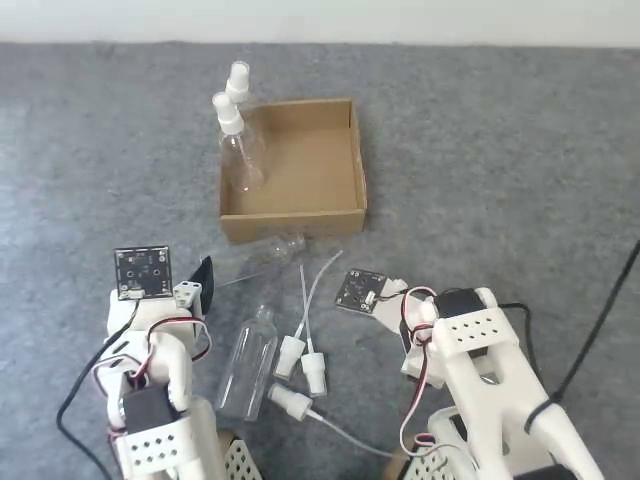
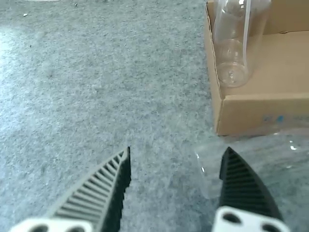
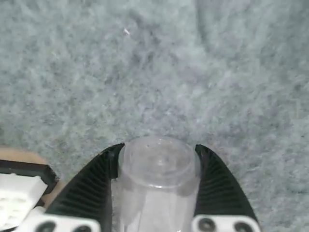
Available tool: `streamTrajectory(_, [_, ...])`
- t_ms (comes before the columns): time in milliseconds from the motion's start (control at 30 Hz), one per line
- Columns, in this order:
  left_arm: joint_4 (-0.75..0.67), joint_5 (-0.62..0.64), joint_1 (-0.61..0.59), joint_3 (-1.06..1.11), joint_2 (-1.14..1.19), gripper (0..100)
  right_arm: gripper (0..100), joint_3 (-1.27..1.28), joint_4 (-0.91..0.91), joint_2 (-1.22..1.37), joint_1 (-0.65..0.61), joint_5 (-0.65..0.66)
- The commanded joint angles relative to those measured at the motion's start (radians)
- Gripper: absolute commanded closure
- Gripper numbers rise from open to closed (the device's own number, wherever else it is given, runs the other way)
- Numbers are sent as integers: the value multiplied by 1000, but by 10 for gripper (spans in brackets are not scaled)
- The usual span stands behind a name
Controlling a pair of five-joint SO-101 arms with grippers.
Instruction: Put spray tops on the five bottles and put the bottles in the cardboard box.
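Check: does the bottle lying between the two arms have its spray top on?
Off. The bottle lies flat with a bare neck, and three loose spray tops lie beside it.

Inside the cardboard box (image 2: pixel 260 113), I see the boxed bottle (image 2: pixel 234 43) cut off on top; the gripped bottle (image 3: pixel 157 166) is cropped too.

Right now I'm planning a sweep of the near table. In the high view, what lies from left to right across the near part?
Left arm → bottle lying on its side → three loose spray tops → right arm.
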Motion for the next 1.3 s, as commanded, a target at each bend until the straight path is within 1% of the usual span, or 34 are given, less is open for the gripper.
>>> streamTrajectory(0, [5, -3, -3, -12, -12, 717, 928, -11, -22, -35, 12, 9])
streamTrajectory(133, [5, -3, -3, -12, -12, 717, 928, -49, -24, -35, 13, 9])
streamTrajectory(400, [5, -3, -3, -12, -12, 717, 924, -227, -25, -35, 54, 6])
streamTrajectory(467, [5, -3, -3, -12, -12, 717, 924, -262, -30, -33, 54, -12])
streamTrajectory(567, [5, -3, -3, -12, -12, 717, 924, -305, -31, -33, 53, -103])
streamTrajectory(800, [6, -3, -3, -12, -12, 717, 928, -322, -174, -33, 48, -347])
streamTrajectory(933, [6, -3, -3, -12, -12, 717, 929, -322, -237, -33, 47, -509])
streamTrajectory(1133, [6, -3, -3, -12, -12, 717, 925, -334, -249, -35, 44, -615])
streamTrajectory(1267, [5, -3, -21, -12, -12, 717, 925, -379, -254, -35, 48, -781])
